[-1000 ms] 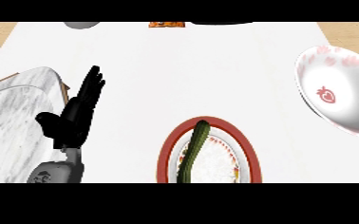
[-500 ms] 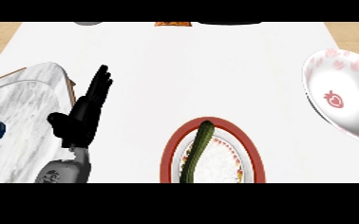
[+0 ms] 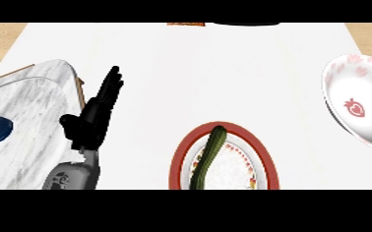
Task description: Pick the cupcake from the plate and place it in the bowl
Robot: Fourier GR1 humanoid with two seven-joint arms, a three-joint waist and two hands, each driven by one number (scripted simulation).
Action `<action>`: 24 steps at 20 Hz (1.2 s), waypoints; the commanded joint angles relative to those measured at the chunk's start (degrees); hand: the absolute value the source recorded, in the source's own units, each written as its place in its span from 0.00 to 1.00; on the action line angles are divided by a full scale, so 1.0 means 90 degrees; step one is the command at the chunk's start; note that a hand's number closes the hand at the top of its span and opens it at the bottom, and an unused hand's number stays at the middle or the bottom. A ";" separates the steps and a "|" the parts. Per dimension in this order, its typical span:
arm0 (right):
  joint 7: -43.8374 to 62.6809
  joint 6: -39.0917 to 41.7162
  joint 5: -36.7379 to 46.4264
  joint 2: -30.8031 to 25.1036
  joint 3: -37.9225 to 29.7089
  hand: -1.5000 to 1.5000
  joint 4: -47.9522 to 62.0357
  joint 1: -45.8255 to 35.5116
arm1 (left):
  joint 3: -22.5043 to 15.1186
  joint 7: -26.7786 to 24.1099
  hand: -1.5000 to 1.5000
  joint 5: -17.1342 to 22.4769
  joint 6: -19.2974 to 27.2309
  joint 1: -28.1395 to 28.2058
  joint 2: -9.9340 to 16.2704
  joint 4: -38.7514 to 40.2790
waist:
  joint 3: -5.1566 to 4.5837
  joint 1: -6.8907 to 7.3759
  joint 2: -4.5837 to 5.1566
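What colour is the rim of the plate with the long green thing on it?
Red, seen in the head view: the plate has a red rim.

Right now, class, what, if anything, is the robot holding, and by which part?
Nothing is held. The black left hand is open, fingers straight, beside the grey marble tray; the right hand is out of view.

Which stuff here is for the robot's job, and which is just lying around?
For the job:
- red-rimmed plate, holding a long green vegetable, not a cupcake
- strawberry bowl, far right
- left hand, open, fingers up

Just lying about:
- marble board, at left
- dark blue thing, on it, mostly cut off
- orange and dark items at the far edge, too cut off to name
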 commanded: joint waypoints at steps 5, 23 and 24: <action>-0.0505 -0.0390 0.1516 -0.0098 0.1722 1.00 0.2294 -0.1856 | 0.0097 0.0036 0.50 0.0039 -0.0083 -0.0374 -0.0036 0.0290 | 0.0004 0.0051 0.0008; -0.3220 0.0656 0.3380 0.1387 0.3264 0.00 0.8126 -0.4394 | 0.0042 -0.0173 0.50 -0.0067 -0.0040 -0.0077 -0.0155 0.0221 | 0.0014 0.0064 0.0015; -0.3450 0.0978 0.3325 0.1329 0.3248 0.00 0.8249 -0.4535 | 0.0064 0.0086 0.50 -0.0028 -0.0082 -0.0197 -0.0081 -0.0018 | 0.0014 0.0043 0.0000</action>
